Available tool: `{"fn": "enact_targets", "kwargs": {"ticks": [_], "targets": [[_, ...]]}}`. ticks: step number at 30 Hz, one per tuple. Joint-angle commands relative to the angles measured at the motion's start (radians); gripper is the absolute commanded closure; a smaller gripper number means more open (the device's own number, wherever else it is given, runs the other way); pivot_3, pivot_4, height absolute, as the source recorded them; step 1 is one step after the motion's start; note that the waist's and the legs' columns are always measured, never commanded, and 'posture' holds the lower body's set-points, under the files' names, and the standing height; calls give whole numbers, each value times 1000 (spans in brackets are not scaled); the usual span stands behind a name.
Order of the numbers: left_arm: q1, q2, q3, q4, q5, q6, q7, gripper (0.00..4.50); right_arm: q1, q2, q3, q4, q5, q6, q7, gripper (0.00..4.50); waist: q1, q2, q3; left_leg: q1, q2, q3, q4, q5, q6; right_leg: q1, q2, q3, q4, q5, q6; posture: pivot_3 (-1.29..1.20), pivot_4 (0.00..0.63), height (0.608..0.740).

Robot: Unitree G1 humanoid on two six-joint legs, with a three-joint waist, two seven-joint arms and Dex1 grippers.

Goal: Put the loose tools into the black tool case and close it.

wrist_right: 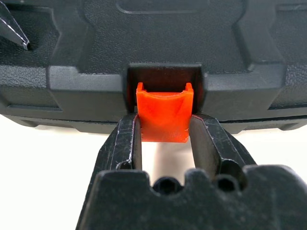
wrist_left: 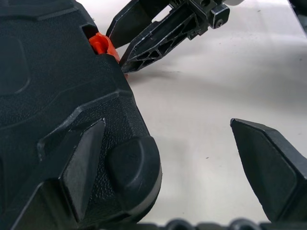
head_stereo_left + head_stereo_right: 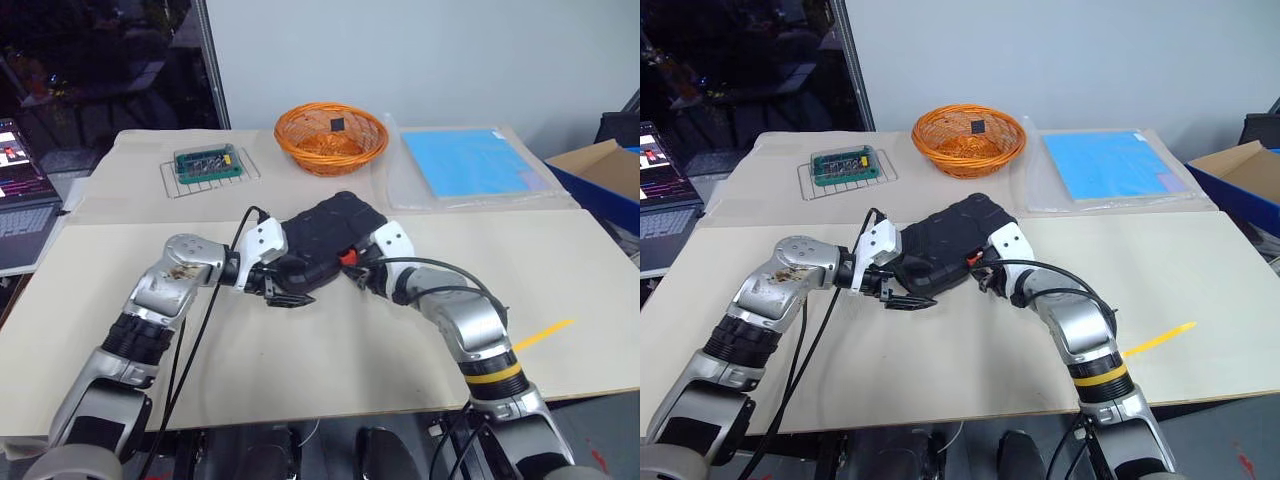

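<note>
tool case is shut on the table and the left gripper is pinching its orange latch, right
Not quite: the right gripper is pinching the orange latch, as the right wrist view shows. The left gripper is open at a corner of the black tool case. The case is shut on the table.

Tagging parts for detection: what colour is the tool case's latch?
Bright orange latch on the black tool case; clearest in the right wrist view.
</note>
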Motion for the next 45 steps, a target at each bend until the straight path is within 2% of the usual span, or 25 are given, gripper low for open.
{"fn": "enact_targets", "kwargs": {"ticks": [1,2,3,6,11,15,17,19,21,22,28,40,45], "targets": [[32,-3,-54,30,37,55,-1,0,24,-32,-22,-104,25,-24,44,2828,2,0,0,0,0,0,0,0,0,0,0,0,0,0,0,0,150,740],[33,-4,-53,27,37,59,1,0,34,-33,-29,-120,30,-13,41,2231,3,0,0,0,0,0,0,0,0,0,0,0,0,0,0,0,150,740],[35,-5,-52,25,36,63,3,0,41,-36,-34,-133,30,-4,36,2009,4,0,0,0,0,0,0,0,0,0,0,0,0,0,0,0,150,740],[37,-7,-48,20,34,71,8,0,72,-53,-44,-181,51,19,49,918,4,0,0,0,-1,0,-1,0,0,0,-1,0,-1,0,0,0,150,740],[40,-9,-44,10,30,80,15,0,124,-74,-102,-254,89,42,46,918,7,0,0,-1,-1,0,-1,0,0,0,-1,0,-1,-1,0,0,150,740],[38,-7,-40,9,28,84,17,0,154,-11,-174,-277,155,-1,31,1976,8,0,0,-1,0,0,-2,-1,-1,0,-2,0,-2,-1,1,0,150,740],[40,-6,-39,3,28,87,17,0,145,24,-180,-253,160,-21,18,2757,7,0,-1,-1,0,0,-2,-1,-1,0,-2,0,-1,-1,1,0,150,740],[42,-6,-39,0,29,91,19,0,134,40,-156,-200,132,-54,9,3289,6,0,-1,-1,0,0,-2,-1,-1,0,-2,0,-1,-1,1,0,150,740],[42,-6,-39,-4,29,95,21,0,122,53,-126,-129,100,-97,4,4190,5,0,-1,-1,0,0,-2,-1,-1,0,-2,0,-2,-1,1,0,150,740],[42,-5,-39,-5,29,97,22,0,112,58,-109,-91,81,-121,1,4389,5,0,-1,-1,0,0,-2,-1,-1,0,-2,0,-2,-1,1,0,150,740],[47,1,-39,-9,31,101,24,0,69,91,-78,15,51,-193,1,4456,-4,0,-1,0,0,0,-2,-1,-1,0,-1,1,-1,-1,1,0,150,740],[62,0,-38,-26,29,111,33,0,114,127,-149,-80,133,-254,23,4456,1,1,-1,1,1,-1,-2,-2,-4,-2,-1,1,-1,0,0,0,150,740],[66,-3,-38,-30,29,113,37,0,94,128,-142,-23,97,-265,-6,4456,3,1,-1,1,0,-1,-3,-3,-5,-2,-1,1,-2,-1,0,0,150,740]]}}
